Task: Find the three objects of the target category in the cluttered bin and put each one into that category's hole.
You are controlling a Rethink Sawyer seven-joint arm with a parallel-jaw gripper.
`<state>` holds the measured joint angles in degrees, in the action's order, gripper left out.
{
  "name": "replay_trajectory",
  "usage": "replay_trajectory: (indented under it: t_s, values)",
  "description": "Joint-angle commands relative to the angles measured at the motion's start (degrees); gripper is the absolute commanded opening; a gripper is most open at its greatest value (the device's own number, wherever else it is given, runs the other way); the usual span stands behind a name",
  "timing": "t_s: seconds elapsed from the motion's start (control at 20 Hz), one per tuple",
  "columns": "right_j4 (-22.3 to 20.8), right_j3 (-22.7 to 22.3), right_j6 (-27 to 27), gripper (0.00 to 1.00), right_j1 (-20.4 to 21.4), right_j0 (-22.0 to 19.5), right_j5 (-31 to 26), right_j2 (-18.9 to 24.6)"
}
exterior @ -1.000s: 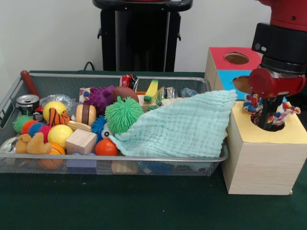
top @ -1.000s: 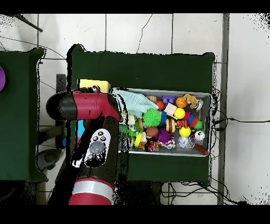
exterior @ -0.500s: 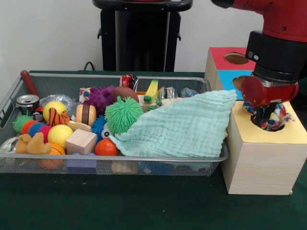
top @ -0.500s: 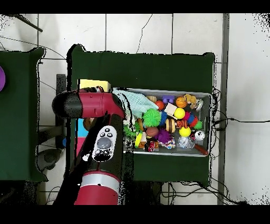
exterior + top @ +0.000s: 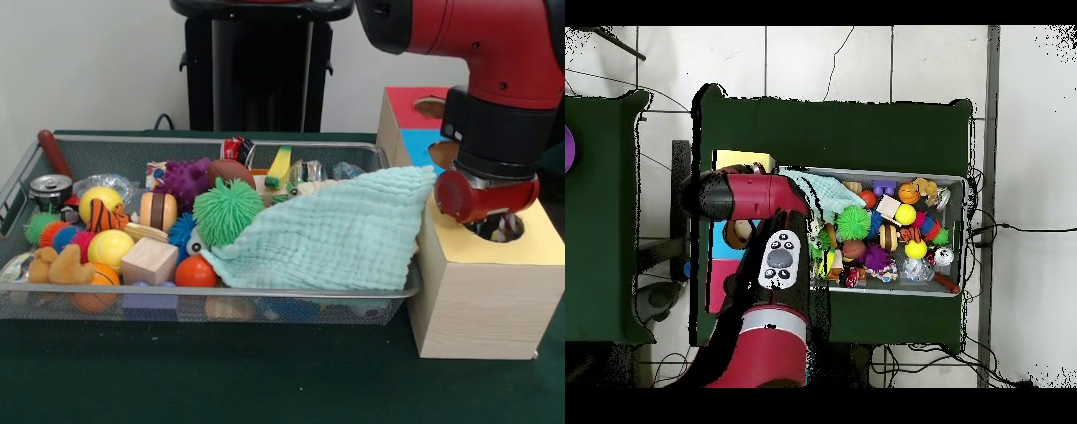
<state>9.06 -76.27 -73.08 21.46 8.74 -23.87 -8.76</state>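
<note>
Metal mesh bin [image 5: 53, 159] crammed with toys; pale green muslin cloth [image 5: 340, 234] drapes its right end. Beside it, wooden box's yellow-topped hole [image 5: 500, 228] holds a multicoloured rope toy [image 5: 505, 231]. Red arm's gripper [image 5: 484, 196] reaches down into the hole; jaw state unreadable.

Taking the wire mesh bin [image 5: 212, 291] as the landmark, in the front view: the wooden sorting box [image 5: 481, 291] stands just beside its right end. A cloth [image 5: 340, 234] fills the bin's right part, one corner draped over the rim toward the box. Left of the cloth lie a spiky ball [image 5: 227, 210] and a wooden block [image 5: 148, 261]; a can [image 5: 49, 189] sits at the left end.
</note>
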Motion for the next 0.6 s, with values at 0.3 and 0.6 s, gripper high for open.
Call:
replay_trajectory:
  t_s: [0.3, 0.6]
  values:
    - [-3.6, -4.8, -6.2, 0.00, -6.9, -2.8, 3.0, 7.8]
    - [-4.3, -4.8, -6.2, 0.00, -8.4, -3.2, 5.6, 8.4]
